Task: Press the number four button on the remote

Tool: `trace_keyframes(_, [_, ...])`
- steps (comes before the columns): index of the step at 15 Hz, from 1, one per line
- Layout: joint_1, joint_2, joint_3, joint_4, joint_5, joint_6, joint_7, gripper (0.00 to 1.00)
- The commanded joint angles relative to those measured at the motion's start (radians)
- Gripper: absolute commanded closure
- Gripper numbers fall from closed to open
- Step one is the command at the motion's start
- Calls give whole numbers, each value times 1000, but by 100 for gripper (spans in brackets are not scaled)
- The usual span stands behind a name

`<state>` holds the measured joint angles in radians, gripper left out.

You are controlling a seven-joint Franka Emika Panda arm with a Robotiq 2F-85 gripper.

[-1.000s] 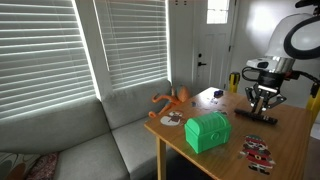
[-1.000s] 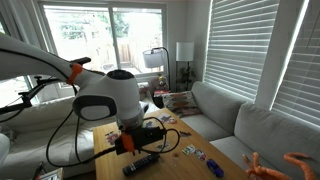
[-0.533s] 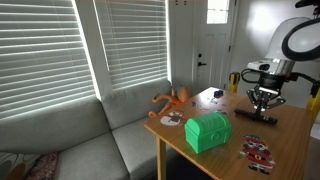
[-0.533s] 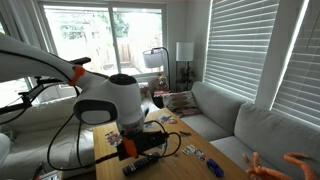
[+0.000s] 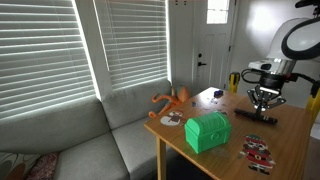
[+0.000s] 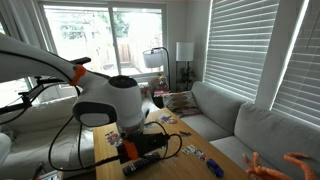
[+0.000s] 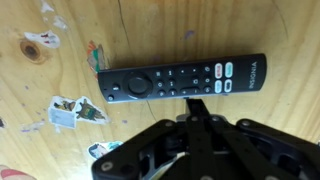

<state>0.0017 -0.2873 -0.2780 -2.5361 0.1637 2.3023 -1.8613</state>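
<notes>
Over the wooden bench (image 7: 255, 30) the claw (image 7: 195, 103) hangs with its fingers pressed together, the tip at one long edge of the black remote (image 7: 183, 78), which lies flat, buttons up, among stickers (image 7: 75, 112) and well apart from the green chest (image 5: 208, 131).

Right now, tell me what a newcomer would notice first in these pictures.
In an exterior view, the bright green chest stands out near the front edge of the wooden table. In the wrist view, the black remote lies flat on the wood, and the gripper, fingers together, sits right at its long edge.
</notes>
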Motion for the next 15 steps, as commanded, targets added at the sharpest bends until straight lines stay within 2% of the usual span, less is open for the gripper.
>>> trace_keyframes(1, [-8, 24, -3, 20, 52, -8, -58, 100])
trace_keyframes(15, [-27, 68, -2, 55, 133, -5, -90, 100])
